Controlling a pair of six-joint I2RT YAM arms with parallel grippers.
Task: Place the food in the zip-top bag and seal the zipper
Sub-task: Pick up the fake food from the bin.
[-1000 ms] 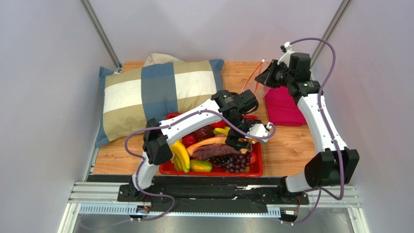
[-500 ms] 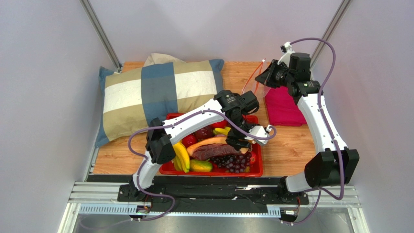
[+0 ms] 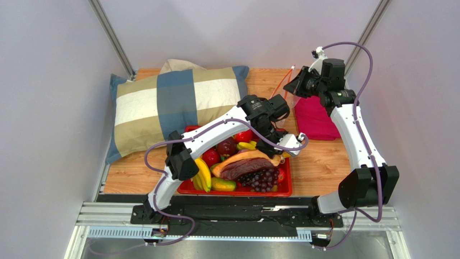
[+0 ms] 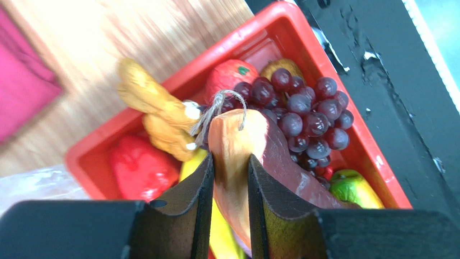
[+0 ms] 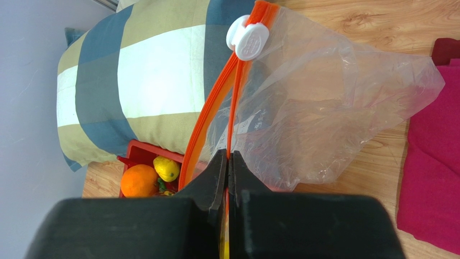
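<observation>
The long orange-rimmed slice of food (image 4: 281,156) with dark maroon flesh lies in the red tray (image 3: 286,185) among other toy produce. My left gripper (image 4: 231,160) is shut on its orange rim near the end with the string loop; from above the gripper (image 3: 271,155) sits at the slice's (image 3: 244,164) right end. My right gripper (image 5: 228,162) is shut on the orange zipper (image 5: 215,110) and holds the clear zip-top bag (image 5: 329,91) up at the back, with its mouth parted. A white slider (image 5: 247,36) sits at the zipper's far end.
Dark grapes (image 4: 305,110), a red pepper (image 4: 141,167), a knobbly tan piece (image 4: 154,116), bananas (image 3: 201,172) and an orange (image 5: 139,181) fill the tray. A checked pillow (image 3: 173,102) lies at the back left. A folded magenta cloth (image 3: 316,120) lies under the right arm.
The left jaws have closed on the slice's rim, and that end has risen and tipped so the maroon flesh shows more. The right arm and bag have not moved.
</observation>
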